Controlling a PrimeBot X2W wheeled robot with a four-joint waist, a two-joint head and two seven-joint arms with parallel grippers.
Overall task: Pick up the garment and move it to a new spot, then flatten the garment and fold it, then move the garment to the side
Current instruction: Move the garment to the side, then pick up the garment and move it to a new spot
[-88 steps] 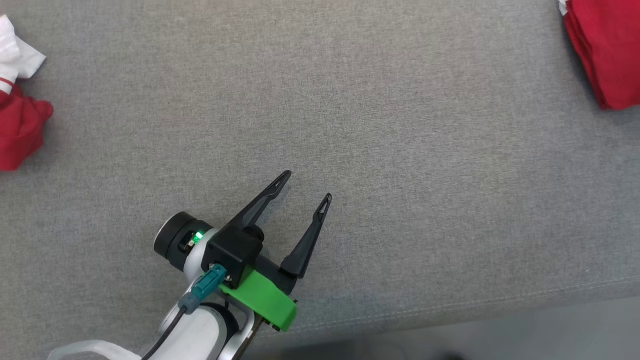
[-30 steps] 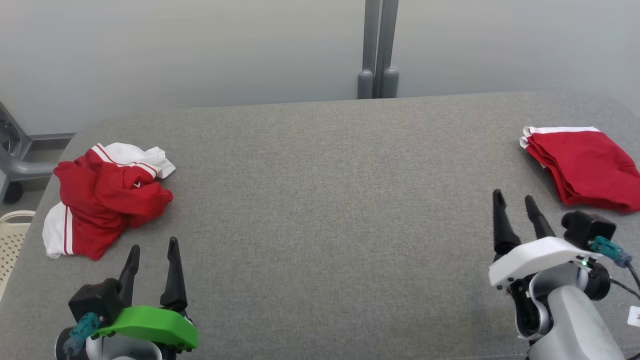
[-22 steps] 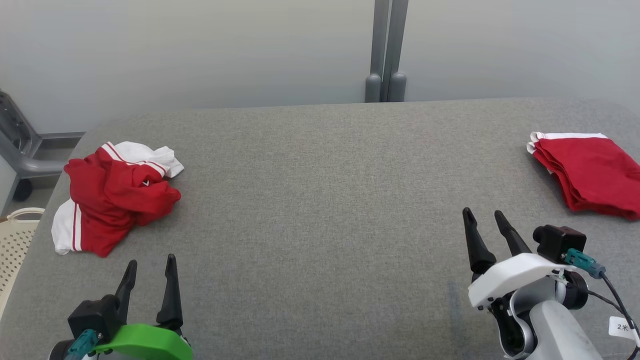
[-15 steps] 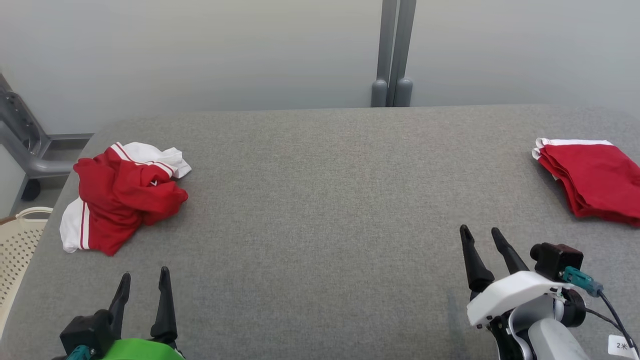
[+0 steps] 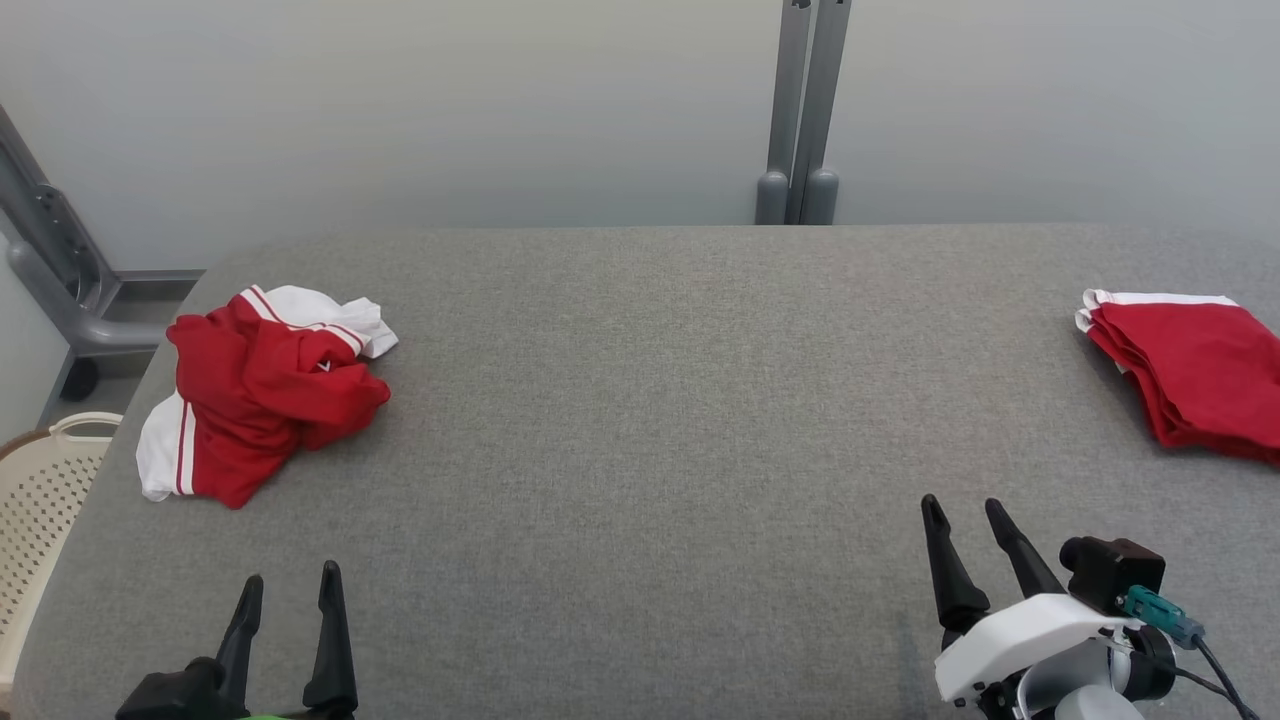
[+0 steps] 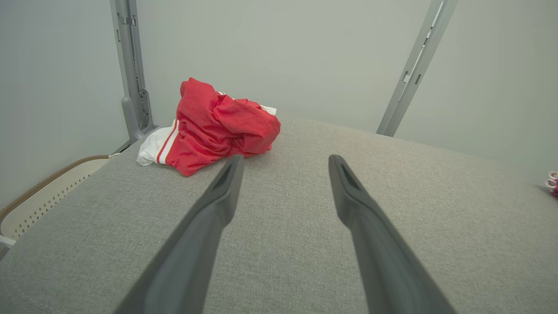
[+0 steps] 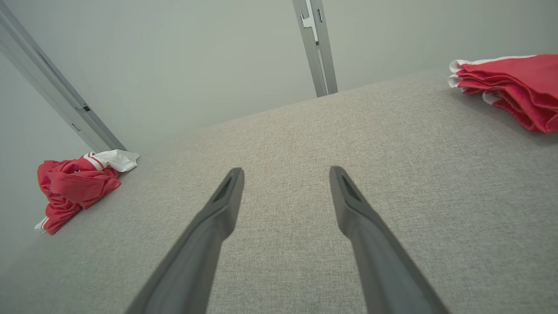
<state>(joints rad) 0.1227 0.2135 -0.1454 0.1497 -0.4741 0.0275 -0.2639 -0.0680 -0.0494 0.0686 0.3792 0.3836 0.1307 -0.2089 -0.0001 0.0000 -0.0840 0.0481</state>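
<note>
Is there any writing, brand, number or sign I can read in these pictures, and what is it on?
No words or numbers can be read here.
crumpled red and white garment: a tiny white mark on the red cloth, perhaps a logo, too small to read.
folded red garment: no print or label visible.

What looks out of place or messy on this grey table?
The crumpled red-and-white fabric garment lies in a bunched heap near the left edge of the grey fabric-covered table, unlike the neatly folded red fabric stack on the right. Nothing looks spilled or damaged.
</note>
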